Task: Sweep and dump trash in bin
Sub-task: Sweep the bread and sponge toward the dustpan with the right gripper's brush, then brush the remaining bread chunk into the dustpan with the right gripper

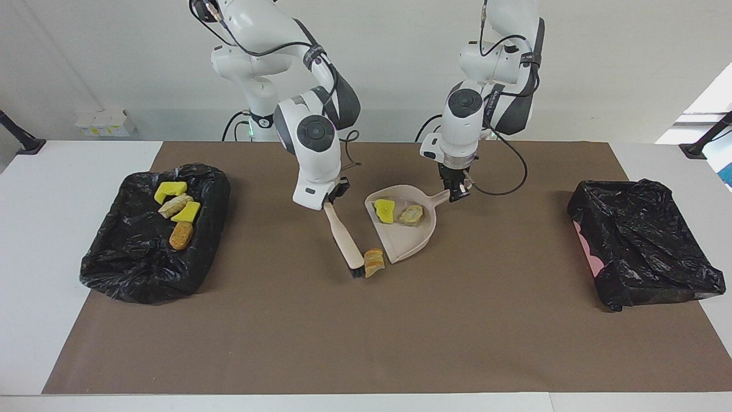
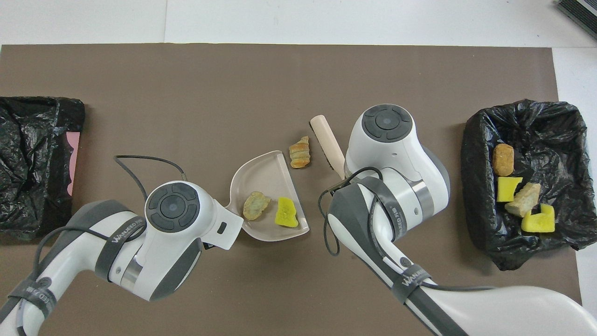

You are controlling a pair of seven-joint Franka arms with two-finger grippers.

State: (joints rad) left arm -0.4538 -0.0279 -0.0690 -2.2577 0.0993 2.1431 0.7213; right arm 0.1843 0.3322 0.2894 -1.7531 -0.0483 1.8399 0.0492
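A beige dustpan (image 1: 407,236) (image 2: 266,171) lies mid-table with a yellow sponge piece (image 1: 384,210) (image 2: 286,218) and a tan lump (image 1: 410,214) (image 2: 256,205) of trash in it. My left gripper (image 1: 456,193) is shut on its handle. My right gripper (image 1: 333,197) is shut on a beige brush (image 1: 345,240) (image 2: 328,144), which slants down to the mat. Its bristles rest beside an orange-striped lump (image 1: 374,263) (image 2: 300,152) at the pan's mouth, on the side toward the right arm's end. The overhead view hides both grippers under their wrists.
A black-lined bin (image 1: 143,274) (image 2: 475,140) at the right arm's end of the table holds several trash pieces, yellow, beige and orange-brown. A second black-lined bin (image 1: 646,240) (image 2: 32,158) sits at the left arm's end. A brown mat (image 1: 366,343) covers the table.
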